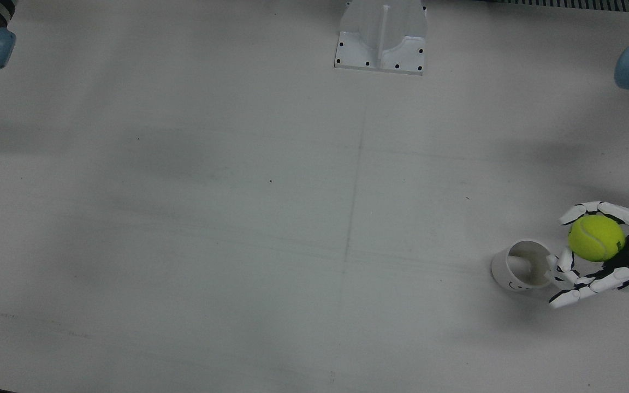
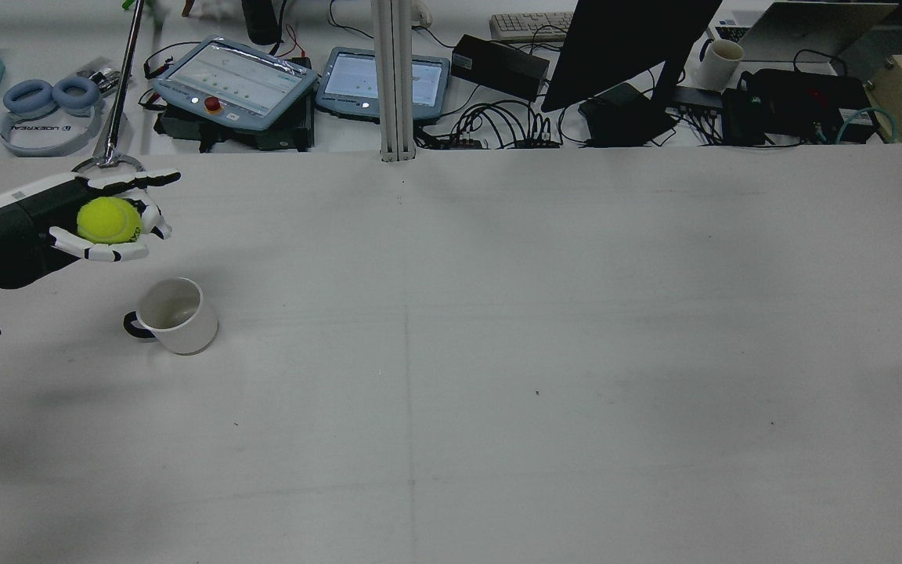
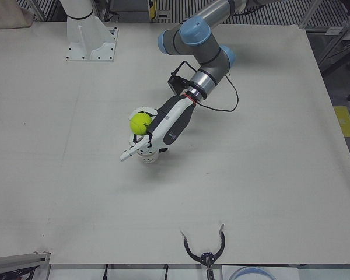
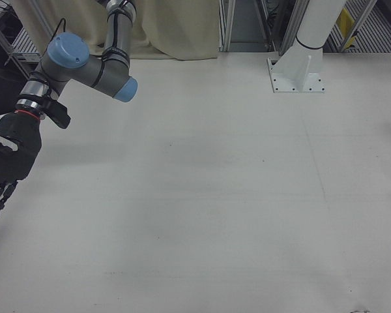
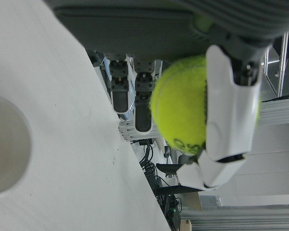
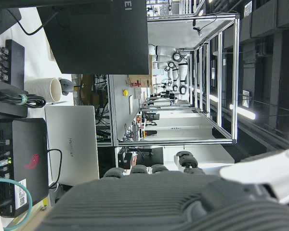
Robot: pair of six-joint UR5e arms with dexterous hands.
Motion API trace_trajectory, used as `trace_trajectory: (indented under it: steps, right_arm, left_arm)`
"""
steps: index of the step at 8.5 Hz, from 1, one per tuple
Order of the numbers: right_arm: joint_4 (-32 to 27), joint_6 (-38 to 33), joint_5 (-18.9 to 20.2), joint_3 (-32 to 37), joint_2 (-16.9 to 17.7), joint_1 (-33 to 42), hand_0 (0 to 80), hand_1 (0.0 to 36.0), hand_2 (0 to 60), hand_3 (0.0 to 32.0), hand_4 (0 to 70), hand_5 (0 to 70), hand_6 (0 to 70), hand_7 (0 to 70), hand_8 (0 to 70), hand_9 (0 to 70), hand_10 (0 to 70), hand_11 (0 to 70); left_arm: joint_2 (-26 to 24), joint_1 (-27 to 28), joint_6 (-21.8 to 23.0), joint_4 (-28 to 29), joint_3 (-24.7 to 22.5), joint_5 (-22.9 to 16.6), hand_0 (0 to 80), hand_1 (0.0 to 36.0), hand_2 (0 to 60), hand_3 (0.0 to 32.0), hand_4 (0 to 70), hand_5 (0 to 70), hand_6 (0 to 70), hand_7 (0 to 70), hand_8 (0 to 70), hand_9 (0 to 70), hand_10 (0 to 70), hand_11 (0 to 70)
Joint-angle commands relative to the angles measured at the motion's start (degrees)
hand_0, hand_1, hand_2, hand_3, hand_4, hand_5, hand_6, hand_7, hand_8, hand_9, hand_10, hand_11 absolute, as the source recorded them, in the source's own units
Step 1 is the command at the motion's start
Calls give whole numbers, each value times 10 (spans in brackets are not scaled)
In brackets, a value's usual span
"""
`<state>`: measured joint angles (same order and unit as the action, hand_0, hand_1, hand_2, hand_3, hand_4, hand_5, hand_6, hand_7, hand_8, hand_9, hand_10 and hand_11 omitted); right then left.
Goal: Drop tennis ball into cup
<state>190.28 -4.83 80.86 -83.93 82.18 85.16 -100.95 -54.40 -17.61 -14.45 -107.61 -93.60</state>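
Note:
My left hand (image 2: 91, 223) (image 1: 601, 254) (image 3: 157, 125) is shut on the yellow-green tennis ball (image 2: 109, 220) (image 1: 596, 238) (image 3: 141, 123) (image 5: 180, 103), held above the table. The white cup (image 2: 174, 315) (image 1: 523, 265) (image 3: 148, 155) (image 5: 7, 144) with a dark handle stands upright on the table, just beside and below the hand. In the front view the ball sits a little to the right of the cup's mouth, not over it. My right hand (image 4: 3, 166) hangs at the far left of the right-front view, fingers pointing down and apart, holding nothing.
A white pedestal base (image 1: 381, 38) (image 4: 298, 70) stands at the table's far side. Beyond the table's edge in the rear view lie two teach pendants (image 2: 236, 78), a monitor (image 2: 623, 47), cables and headphones (image 2: 50, 98). A metal claw tool (image 3: 205, 251) lies at the near edge.

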Motion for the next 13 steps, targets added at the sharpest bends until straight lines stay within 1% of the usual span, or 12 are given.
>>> trace_trajectory:
  steps: [1, 2, 3, 4, 5, 6, 7, 8, 9, 11, 12, 13]
  right_arm:
    - [0, 0, 0, 0, 0, 0, 0, 0, 0, 0, 0, 0, 0, 0, 0, 0, 0, 0]
    - [0, 0, 0, 0, 0, 0, 0, 0, 0, 0, 0, 0, 0, 0, 0, 0, 0, 0]
    - [0, 0, 0, 0, 0, 0, 0, 0, 0, 0, 0, 0, 0, 0, 0, 0, 0, 0]
    - [0, 0, 0, 0, 0, 0, 0, 0, 0, 0, 0, 0, 0, 0, 0, 0, 0, 0]
    - [0, 0, 0, 0, 0, 0, 0, 0, 0, 0, 0, 0, 0, 0, 0, 0, 0, 0]
    - [0, 0, 0, 0, 0, 0, 0, 0, 0, 0, 0, 0, 0, 0, 0, 0, 0, 0]
    - [0, 0, 0, 0, 0, 0, 0, 0, 0, 0, 0, 0, 0, 0, 0, 0, 0, 0]
    - [0, 0, 0, 0, 0, 0, 0, 0, 0, 0, 0, 0, 0, 0, 0, 0, 0, 0]
    - [0, 0, 0, 0, 0, 0, 0, 0, 0, 0, 0, 0, 0, 0, 0, 0, 0, 0]
    - [0, 0, 0, 0, 0, 0, 0, 0, 0, 0, 0, 0, 0, 0, 0, 0, 0, 0]
    - [0, 0, 0, 0, 0, 0, 0, 0, 0, 0, 0, 0, 0, 0, 0, 0, 0, 0]
    - [0, 0, 0, -1, 0, 0, 0, 0, 0, 0, 0, 0, 0, 0, 0, 0, 0, 0]
  left_arm:
    - [1, 2, -1, 5, 0, -1, 636, 317, 68, 0, 95, 54, 18, 232, 0, 32, 0, 16]
    - [1, 2, -1, 5, -1, 0, 627, 317, 96, 0, 59, 66, 40, 198, 1, 25, 0, 6]
    - [1, 2, -1, 5, -1, 0, 631, 327, 102, 0, 43, 60, 50, 194, 8, 24, 0, 3]
    - [1, 2, -1, 5, 0, 0, 628, 330, 98, 0, 39, 49, 5, 201, 0, 26, 0, 0]
    - [-2, 0, 3, 5, -3, -1, 627, 330, 122, 0, 37, 61, 26, 188, 0, 23, 0, 0]
    - [-5, -5, 9, 0, -28, -2, 639, 346, 142, 0, 38, 54, 10, 205, 0, 27, 0, 0]
    - [-6, -43, 9, -31, -64, -2, 639, 354, 178, 0, 23, 62, 22, 202, 0, 26, 0, 0]
    - [-23, -102, 7, -45, -67, -4, 636, 355, 194, 0, 4, 69, 32, 192, 0, 24, 0, 0]
    - [-38, -167, 3, -53, -51, -6, 652, 352, 139, 0, 0, 65, 20, 177, 0, 21, 0, 0]
    - [-60, -258, 4, -50, 32, -7, 740, 360, 65, 0, 0, 59, 0, 161, 0, 18, 0, 0]
    - [-58, -274, 6, -46, 58, -7, 797, 360, 50, 0, 0, 68, 5, 167, 0, 19, 0, 0]
    - [-57, -275, 8, -59, 58, -7, 800, 360, 7, 0, 0, 98, 22, 171, 0, 20, 0, 4]
